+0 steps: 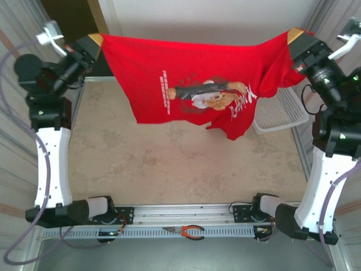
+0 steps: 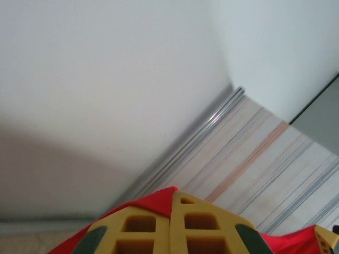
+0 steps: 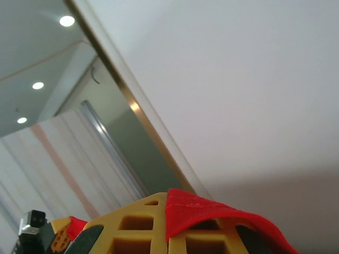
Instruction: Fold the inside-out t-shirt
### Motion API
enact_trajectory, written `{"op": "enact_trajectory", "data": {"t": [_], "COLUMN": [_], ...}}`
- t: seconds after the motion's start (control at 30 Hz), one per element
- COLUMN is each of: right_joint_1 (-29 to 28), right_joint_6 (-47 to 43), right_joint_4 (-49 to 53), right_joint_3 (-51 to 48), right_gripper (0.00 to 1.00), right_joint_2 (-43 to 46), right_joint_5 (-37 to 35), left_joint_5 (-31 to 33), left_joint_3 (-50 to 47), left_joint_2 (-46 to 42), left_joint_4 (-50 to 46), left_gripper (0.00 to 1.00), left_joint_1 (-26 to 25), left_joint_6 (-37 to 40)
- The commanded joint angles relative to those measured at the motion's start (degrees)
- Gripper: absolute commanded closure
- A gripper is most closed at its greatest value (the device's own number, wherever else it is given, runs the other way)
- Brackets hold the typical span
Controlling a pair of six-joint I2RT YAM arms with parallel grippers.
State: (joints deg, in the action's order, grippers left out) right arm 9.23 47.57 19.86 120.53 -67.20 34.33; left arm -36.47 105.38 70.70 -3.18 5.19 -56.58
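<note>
Above the far edge of the table (image 1: 169,169), the bright red short-sleeved cloth t-shirt (image 1: 169,73) hangs spread in the air between the two arms. Its brown teddy-bear print and white lettering face the top camera. Its right side is bunched and droops lower than the left. The left gripper (image 1: 96,39) is clenched on the shirt's upper left corner, and its wrist view shows red cloth pinched at the tips of the yellow fingers (image 2: 201,222). The right gripper (image 1: 295,35) is clamped on the upper right corner, with cloth draped over one fingertip in its wrist view. A white plastic mesh basket (image 1: 285,110) sits at the table's right edge, partly behind the drooping cloth. Red-handled pliers (image 1: 186,231) lie on the metal rail (image 1: 186,213) along the near edge, between the arm bases.
</note>
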Motion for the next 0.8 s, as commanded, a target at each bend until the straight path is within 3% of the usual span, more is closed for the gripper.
{"op": "enact_trajectory", "data": {"t": [0.0, 0.17, 0.27, 0.37, 0.4, 0.47, 0.53, 0.6, 0.77], "right_joint_1": [-0.42, -4.62, -7.81, -8.56, -7.87, -5.9, -4.67, -4.19, -3.1], "right_joint_6": [0.11, -2.07, -4.77, -5.28, -2.41, 6.19, 12.58, 14.56, 14.15], "right_joint_4": [0.67, 5.02, 10.45, 17.86, 17.19, 9.17, 1.01, -2.35, -2.98], "right_joint_3": [1.0, 2.56, 12.48, 31.68, 37.22, 38.77, 36.77, 36.53, 33.87], "right_gripper": [1.0, 1.0, 1.0, 1.0, 1.0, 1.0, 1.0, 1.0, 1.0], "right_joint_2": [-7.47, -23.55, -35.66, -48.72, -52.16, -53.72, -52.23, -50.43, -43.29], "right_joint_5": [0.77, 0.62, -1.46, -1.93, -1.2, 2.51, 3.99, 4.09, 3.88], "left_joint_5": [4.73, 1.91, -0.51, -2.02, -1.77, -1.45, -0.8, -0.14, -0.94], "left_joint_3": [1.14, 9.01, 16.15, 32.4, 40.72, 53.88, 57.73, 53.51, 42.33], "left_joint_2": [5.5, 25.51, 37.27, 48.49, 53.12, 58.89, 60.84, 57.82, 48.11], "left_joint_4": [-5.55, -5.83, -3.39, -8.17, -11.76, -13.89, -9.7, -4.95, -1.91], "left_gripper": [1.0, 1.0, 1.0, 1.0, 1.0, 1.0, 1.0, 1.0, 1.0], "left_joint_1": [2.03, 2.54, 2.19, 1.51, 1.33, 1.35, 2.13, 2.87, 4.19], "left_joint_6": [2.09, -0.22, -4.46, -6.18, -6.22, -8.41, -13.72, -16.74, -13.53]}}
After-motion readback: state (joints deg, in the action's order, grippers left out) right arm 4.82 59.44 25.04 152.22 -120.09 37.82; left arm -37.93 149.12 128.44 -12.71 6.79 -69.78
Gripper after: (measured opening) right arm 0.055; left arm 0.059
